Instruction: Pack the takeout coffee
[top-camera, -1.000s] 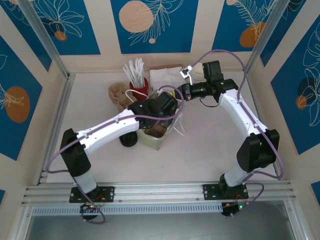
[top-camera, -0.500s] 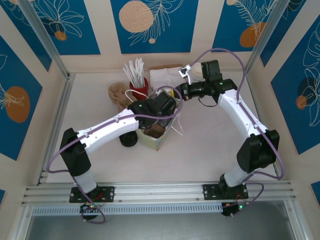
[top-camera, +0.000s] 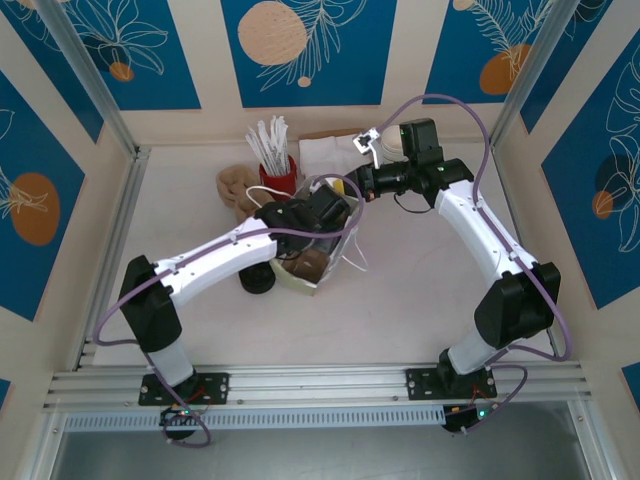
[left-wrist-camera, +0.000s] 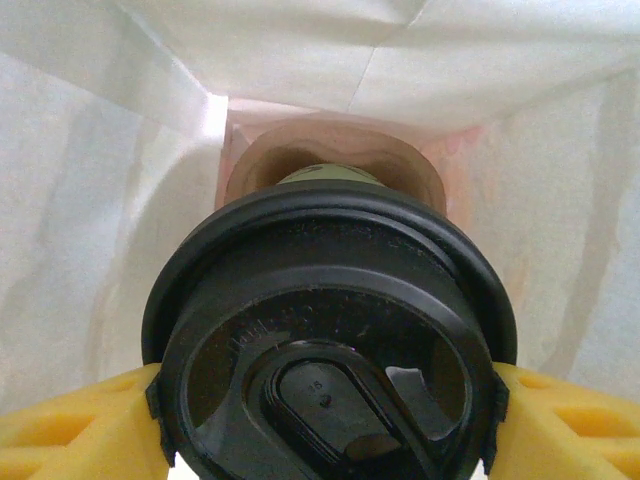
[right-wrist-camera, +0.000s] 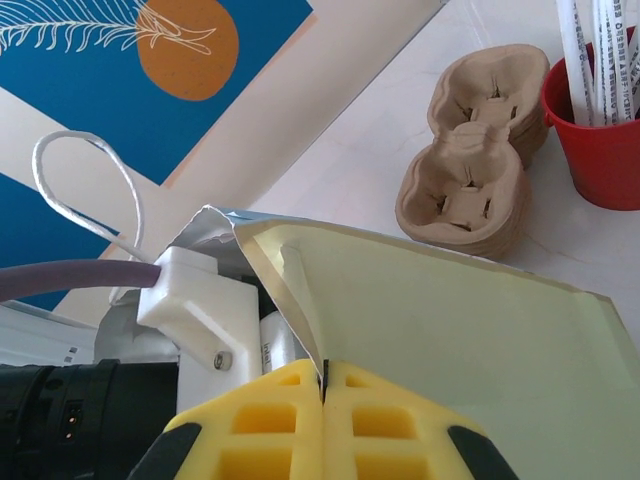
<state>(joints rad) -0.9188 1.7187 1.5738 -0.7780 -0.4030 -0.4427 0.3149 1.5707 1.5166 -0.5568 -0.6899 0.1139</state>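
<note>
Mid-table, the left gripper grasps the olive-green paper takeout coffee cup at its round black plastic lid, inside the pale paper bag. The cup's long axis follows the bag's depth, lid toward the wrist, base toward the bag's bottom. The right gripper is clenched on the bag's rim.

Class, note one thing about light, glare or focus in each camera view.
Top external: even light, faint shadows on the table. Left wrist: light glows through the paper bag walls; the takeout coffee lid carries small glints. Right wrist: sharp, no glare on the cardboard cup carriers.
</note>
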